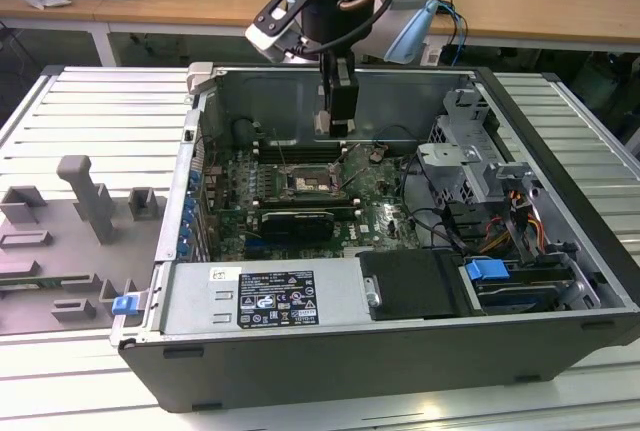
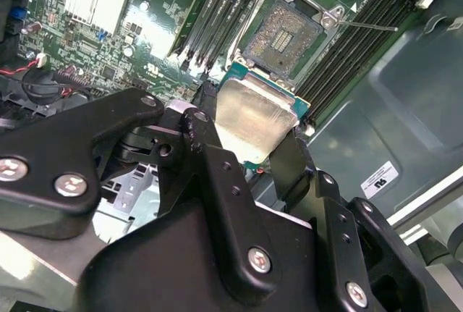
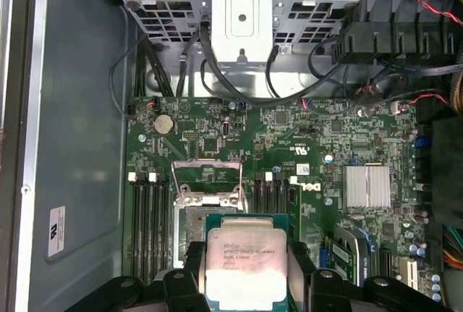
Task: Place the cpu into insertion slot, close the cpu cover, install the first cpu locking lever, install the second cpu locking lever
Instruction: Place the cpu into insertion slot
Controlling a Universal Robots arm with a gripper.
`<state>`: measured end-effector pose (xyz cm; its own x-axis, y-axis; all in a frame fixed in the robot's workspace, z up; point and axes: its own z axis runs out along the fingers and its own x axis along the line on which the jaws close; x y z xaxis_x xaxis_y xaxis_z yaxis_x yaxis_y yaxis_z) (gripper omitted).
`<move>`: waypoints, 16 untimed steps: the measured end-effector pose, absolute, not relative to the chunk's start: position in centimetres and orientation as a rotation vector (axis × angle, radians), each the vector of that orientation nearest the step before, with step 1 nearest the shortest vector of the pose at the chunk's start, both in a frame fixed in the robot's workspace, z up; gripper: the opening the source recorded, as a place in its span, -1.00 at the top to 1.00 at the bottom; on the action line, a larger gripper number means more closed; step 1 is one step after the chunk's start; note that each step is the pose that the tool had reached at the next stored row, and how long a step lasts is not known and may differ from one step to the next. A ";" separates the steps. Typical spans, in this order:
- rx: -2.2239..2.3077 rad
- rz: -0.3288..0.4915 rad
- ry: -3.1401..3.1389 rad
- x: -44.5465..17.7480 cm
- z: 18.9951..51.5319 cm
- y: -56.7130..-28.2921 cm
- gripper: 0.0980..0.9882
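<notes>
The gripper (image 1: pixel 338 127) hangs inside the open computer case (image 1: pixel 330 391). Its fingers (image 2: pixel 291 158) are clamped on the cpu (image 3: pixel 246 265), held above the bare insertion slot (image 2: pixel 288 31) on the motherboard (image 3: pixel 325 131). The cpu cover (image 3: pixel 210 196) stands raised.

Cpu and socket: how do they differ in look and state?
The cpu has a smooth silvery top; the socket shows a dark field of contacts. The cpu is clamped in the tool, off the board; the socket sits on the board, open and empty. Both are square.
</notes>
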<state>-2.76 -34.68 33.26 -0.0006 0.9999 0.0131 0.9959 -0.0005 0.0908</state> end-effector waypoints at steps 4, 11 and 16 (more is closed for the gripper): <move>2.181 0.114 2.181 -2.8 33.1 -34.7 0.01; 2.181 0.113 2.181 -2.8 32.7 -34.7 0.01; 2.181 0.113 2.181 -2.8 32.5 -34.7 0.01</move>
